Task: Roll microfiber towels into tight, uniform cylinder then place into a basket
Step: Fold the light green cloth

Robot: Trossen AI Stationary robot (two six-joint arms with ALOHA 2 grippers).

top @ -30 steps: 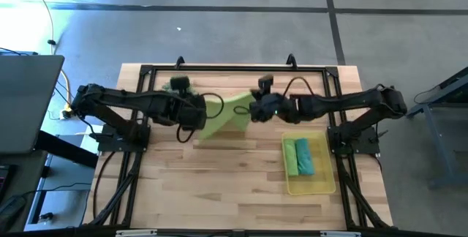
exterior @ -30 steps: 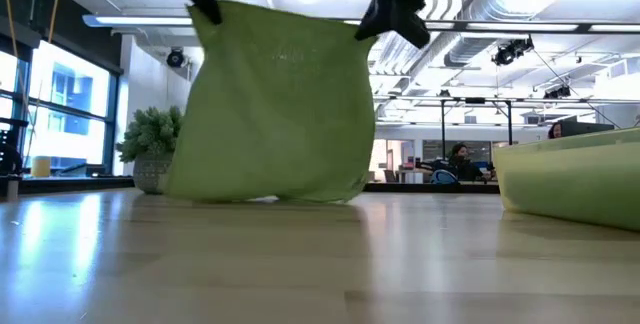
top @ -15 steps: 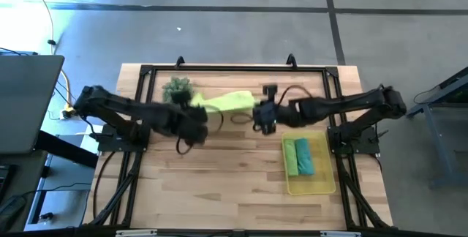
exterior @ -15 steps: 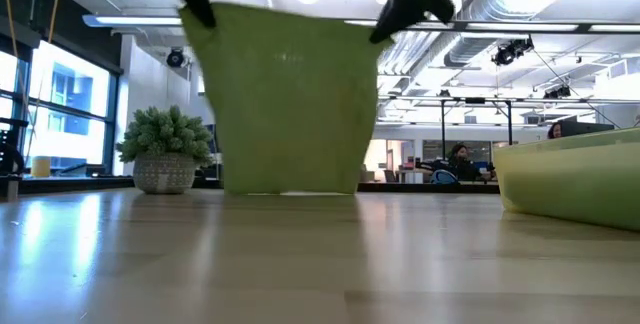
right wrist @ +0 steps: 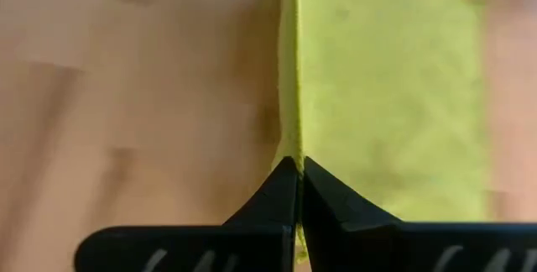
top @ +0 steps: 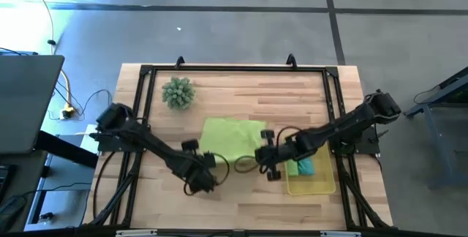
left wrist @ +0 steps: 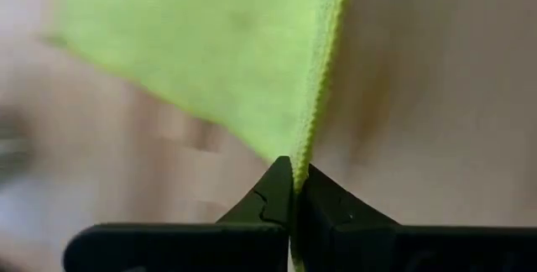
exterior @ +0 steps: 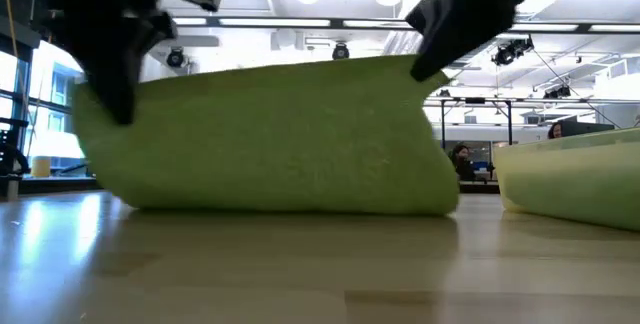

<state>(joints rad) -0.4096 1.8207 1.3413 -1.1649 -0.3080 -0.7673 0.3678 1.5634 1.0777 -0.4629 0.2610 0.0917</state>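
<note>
A lime green microfiber towel (top: 232,136) is held between my two grippers over the middle of the table. My left gripper (top: 206,161) is shut on its near left corner and my right gripper (top: 265,153) is shut on its near right corner. In the low view the towel (exterior: 280,144) slopes up from the table to my left gripper (exterior: 112,84) and my right gripper (exterior: 432,56). Its far part rests on the wood. The yellow basket (top: 313,187) stands at the near right, with a rolled green towel and a teal one (top: 307,167) inside, partly behind my right arm. My left gripper pinches the towel's hemmed edge (left wrist: 304,142) between its two fingers at the near left corner, coming from above and slanting down. That corner is lifted and the far part of the cloth lies on the table. My right gripper pinches the hemmed edge (right wrist: 290,138) at the near right corner between its two fingers, slanting down from above. The near edge (exterior: 290,64) runs almost straight between both grippers, clear of the table.
A spiky green plant ball (top: 178,92) stands at the far left of the table. The basket wall (exterior: 570,179) rises right of the towel. A black frame rail (top: 234,69) runs along the table's far edge. Bare wood lies near the front edge.
Both grippers have gone down and toward the table's near edge, still shut on the towel's corners. The towel hung upright near the far side; now it is drawn toward the near edge, its far part laid on the wood and its near edge held up.
</note>
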